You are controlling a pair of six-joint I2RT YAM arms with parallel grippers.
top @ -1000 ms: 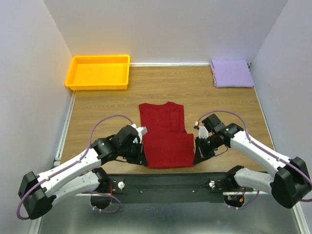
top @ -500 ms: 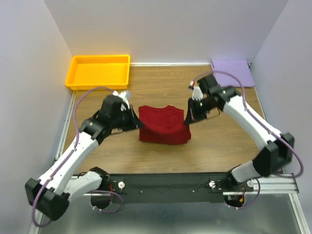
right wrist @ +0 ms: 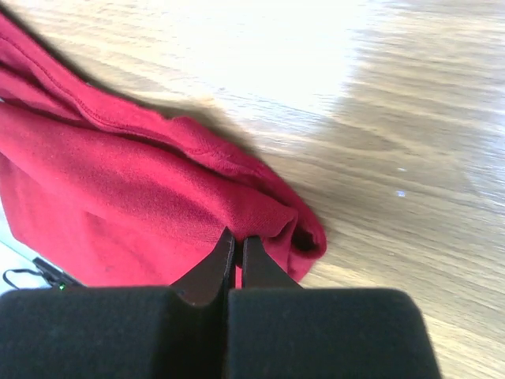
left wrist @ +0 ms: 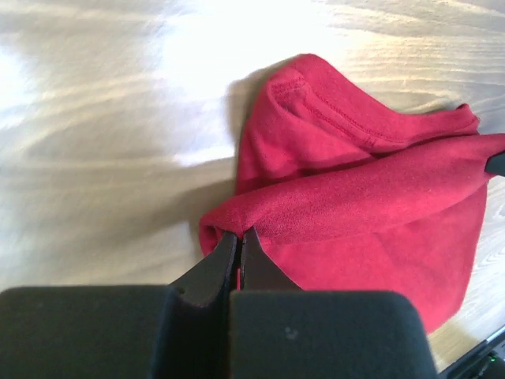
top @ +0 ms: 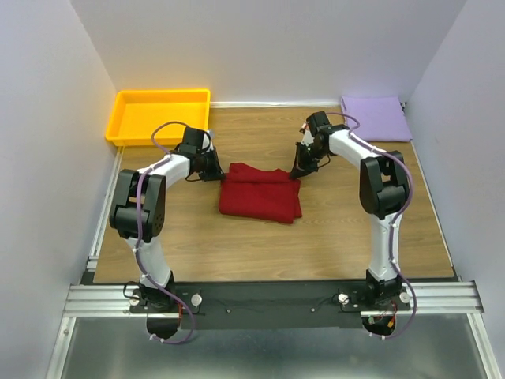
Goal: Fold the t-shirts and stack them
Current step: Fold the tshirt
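The deep red t-shirt (top: 260,193) lies folded over on itself in the middle of the wooden table. My left gripper (top: 223,174) is shut on its far left corner; the wrist view shows the black fingertips (left wrist: 241,238) pinching a fold of red t-shirt (left wrist: 355,213). At the far right corner my right gripper (top: 296,174) is shut on the cloth too, its fingertips (right wrist: 237,245) biting the rolled edge of the red t-shirt (right wrist: 118,205). The lavender t-shirt (top: 375,118) rests folded flat at the back right corner.
A yellow-orange plastic tray (top: 161,116) stands at the back left corner. White walls close in the table on three sides. A metal rail (top: 268,298) with both arm bases runs along the near edge.
Both grippers carried the shirt's near hem up and away from the arm bases to the far edge, folding the red t-shirt in half. Both arms now stretch far out.
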